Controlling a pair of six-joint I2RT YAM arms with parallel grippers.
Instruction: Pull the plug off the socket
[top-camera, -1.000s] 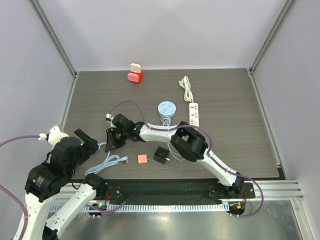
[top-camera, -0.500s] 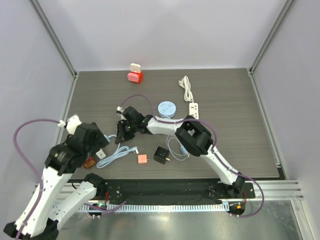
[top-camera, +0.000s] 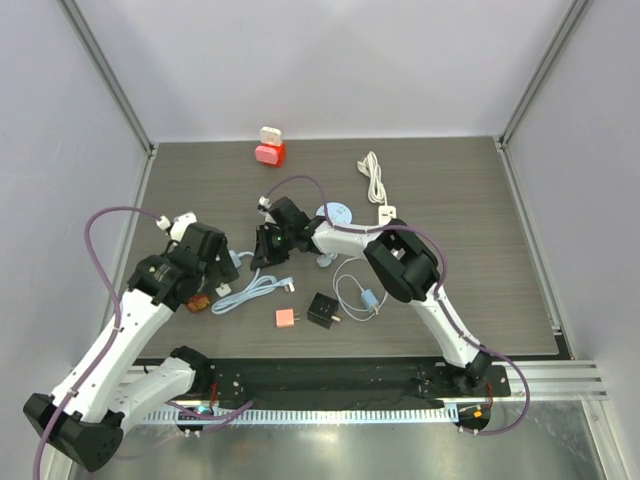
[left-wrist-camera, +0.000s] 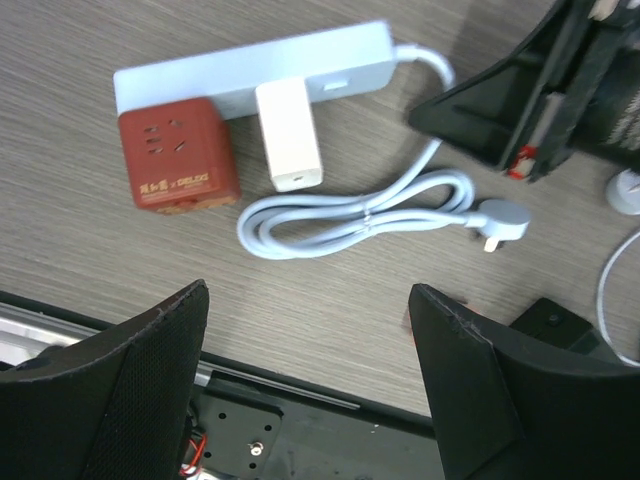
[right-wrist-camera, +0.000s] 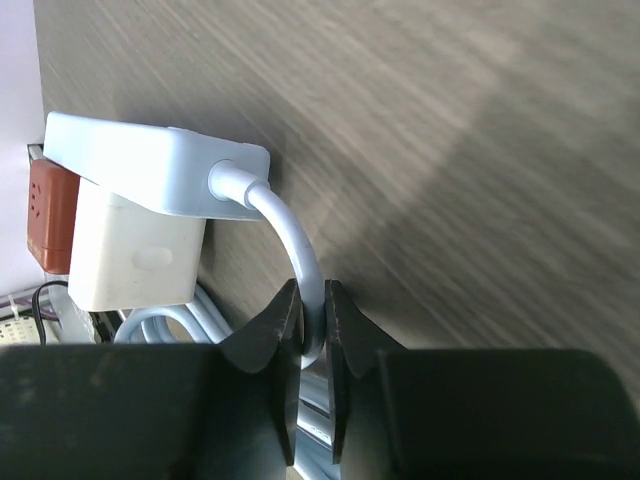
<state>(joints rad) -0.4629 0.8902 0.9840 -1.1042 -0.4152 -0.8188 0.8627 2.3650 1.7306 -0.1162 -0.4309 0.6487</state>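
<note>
A light-blue power strip (left-wrist-camera: 250, 80) lies on the dark table with a white plug (left-wrist-camera: 290, 135) and a red cube adapter (left-wrist-camera: 175, 165) plugged into its side. Its coiled cable (left-wrist-camera: 370, 210) ends in a loose plug (left-wrist-camera: 500, 215). My left gripper (left-wrist-camera: 305, 400) is open and empty, hovering above the strip, nearer the table's front edge. My right gripper (right-wrist-camera: 312, 330) is shut on the strip's cable just past the strip (right-wrist-camera: 140, 165), with the white plug (right-wrist-camera: 135, 255) to its left. In the top view the left gripper (top-camera: 215, 272) hides most of the strip; the right gripper (top-camera: 266, 245) sits beside it.
A red socket block with a white plug (top-camera: 270, 150) stands at the back. A white power strip with cord (top-camera: 386, 225) and a round blue object (top-camera: 333, 214) lie right of centre. A black adapter (top-camera: 322, 310), a pink adapter (top-camera: 286, 318) and a thin cable (top-camera: 365, 296) lie near the front.
My left arm has swung back and right, over the strip. My right gripper has moved back and right, dragging the cable and strip with it.
</note>
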